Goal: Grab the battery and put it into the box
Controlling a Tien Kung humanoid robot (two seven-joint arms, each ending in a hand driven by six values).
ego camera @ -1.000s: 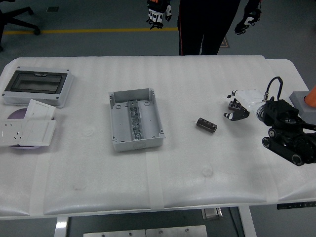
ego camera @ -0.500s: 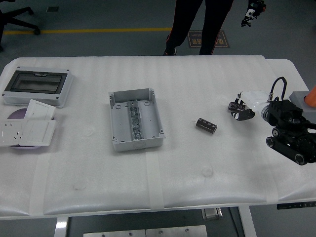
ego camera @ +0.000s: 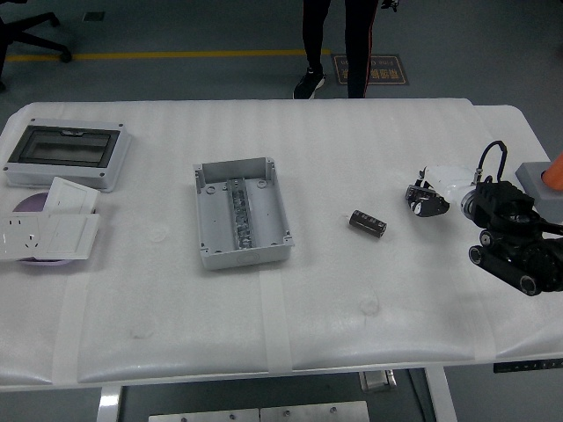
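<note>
The battery (ego camera: 368,222), a small dark cylinder, lies on the white table (ego camera: 352,316) right of centre. The open grey box (ego camera: 240,211) stands to its left, about a box-width away. My right hand (ego camera: 427,196) hovers low over the table to the right of the battery, a short gap away, with its fingers relaxed and holding nothing. Its black arm (ego camera: 515,242) comes in from the right edge. The left arm is out of view.
A grey lid with a dark window (ego camera: 66,154) lies at the far left, with white socket plates (ego camera: 48,230) below it. A grey block with an orange part (ego camera: 544,180) sits at the right edge. A person's legs (ego camera: 339,40) are beyond the table's far side.
The person has stepped back from the far edge and the gloved hands have left the view. My right hand has drawn its fingers in slightly and stayed near the same spot.
</note>
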